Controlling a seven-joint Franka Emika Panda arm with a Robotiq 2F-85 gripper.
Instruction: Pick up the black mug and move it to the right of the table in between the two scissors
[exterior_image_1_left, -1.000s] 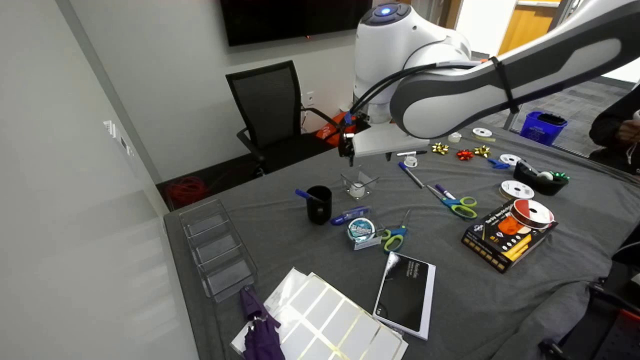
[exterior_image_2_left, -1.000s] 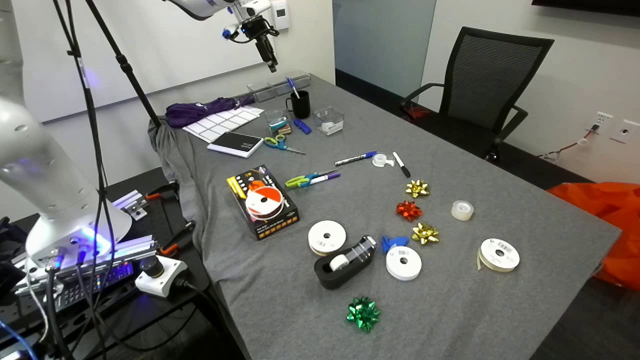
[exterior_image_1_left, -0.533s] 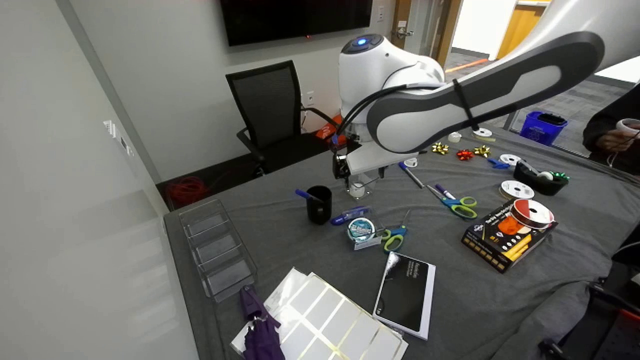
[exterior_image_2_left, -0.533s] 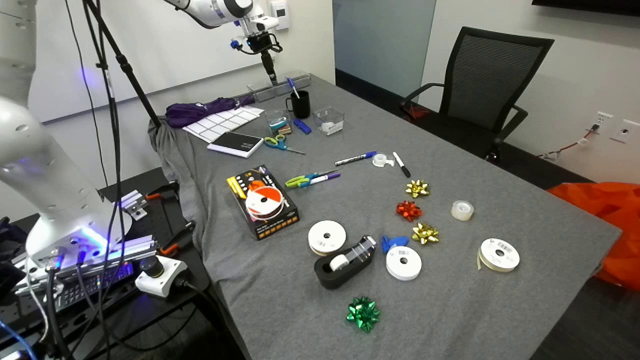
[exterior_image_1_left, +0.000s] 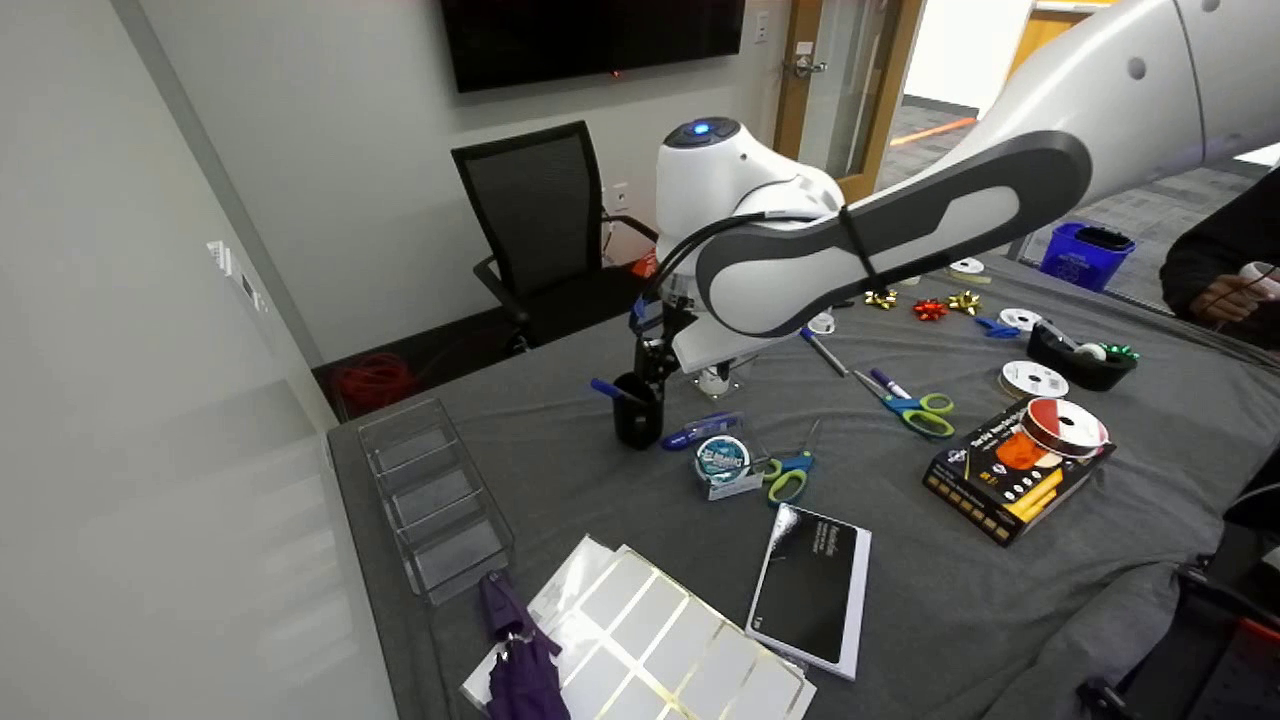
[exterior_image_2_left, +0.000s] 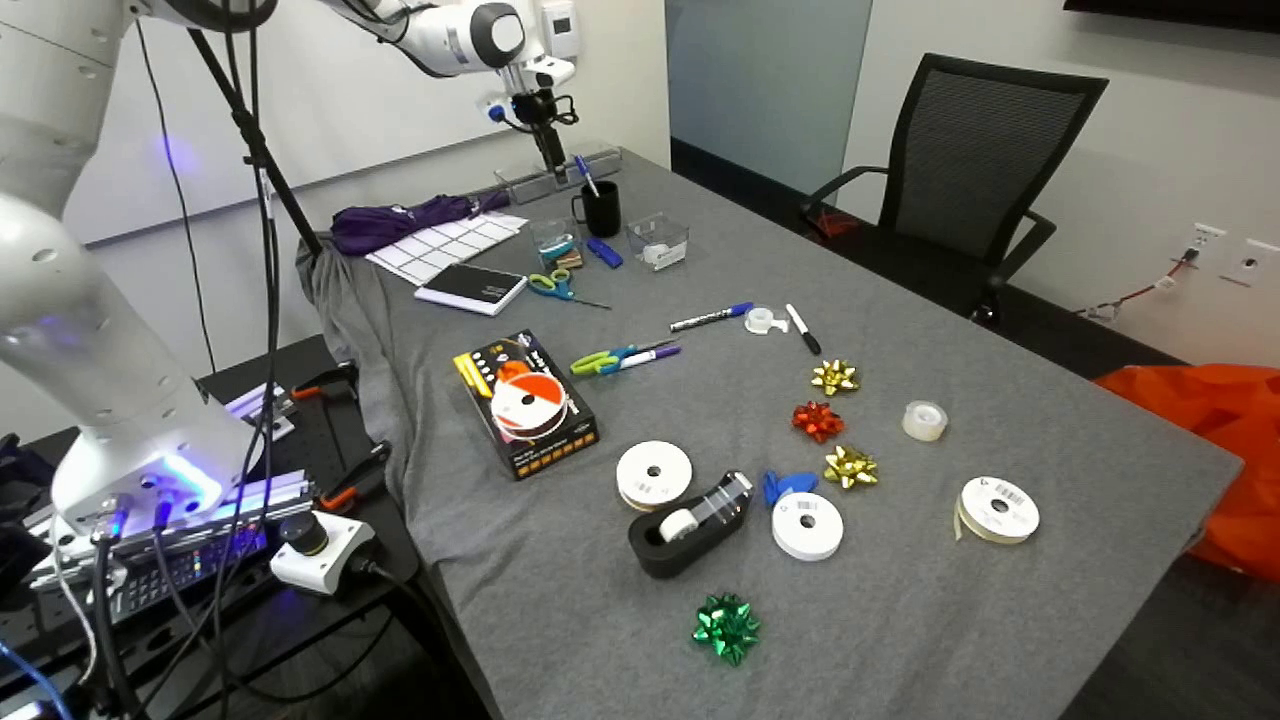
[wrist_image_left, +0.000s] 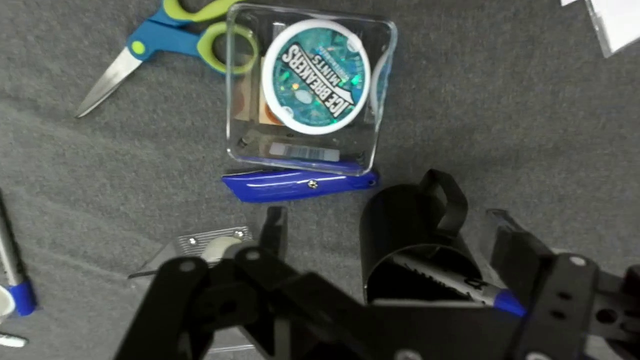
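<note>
The black mug (exterior_image_1_left: 640, 425) stands upright on the grey-draped table (exterior_image_2_left: 1000, 620), holding a blue-capped marker. It also shows in an exterior view (exterior_image_2_left: 602, 212) and in the wrist view (wrist_image_left: 390, 225). My gripper (wrist_image_left: 388, 216) is open; its fingers appear on either side of the mug with gaps, the handle pointing away. In one exterior view my gripper (exterior_image_1_left: 652, 370) (exterior_image_2_left: 556, 168) looks close to the mug's rim, fingertips partly hidden. Two scissors with green and blue handles lie on the table: one pair (exterior_image_2_left: 560, 287) near the mints, another (exterior_image_2_left: 612, 360) by the black-and-orange box.
A clear box with a mint tin (wrist_image_left: 315, 77) and a blue cutter (wrist_image_left: 300, 185) lie beside the mug. A clear square holder (exterior_image_2_left: 658, 240) stands close by. A clear divided tray (exterior_image_1_left: 435, 500), a notebook (exterior_image_1_left: 810, 585) and the black-and-orange box (exterior_image_1_left: 1000, 480) are also on the table.
My gripper has moved down and across toward the mug, coming from above the clear square holder in an exterior view. The mug and the scissors have not moved.
</note>
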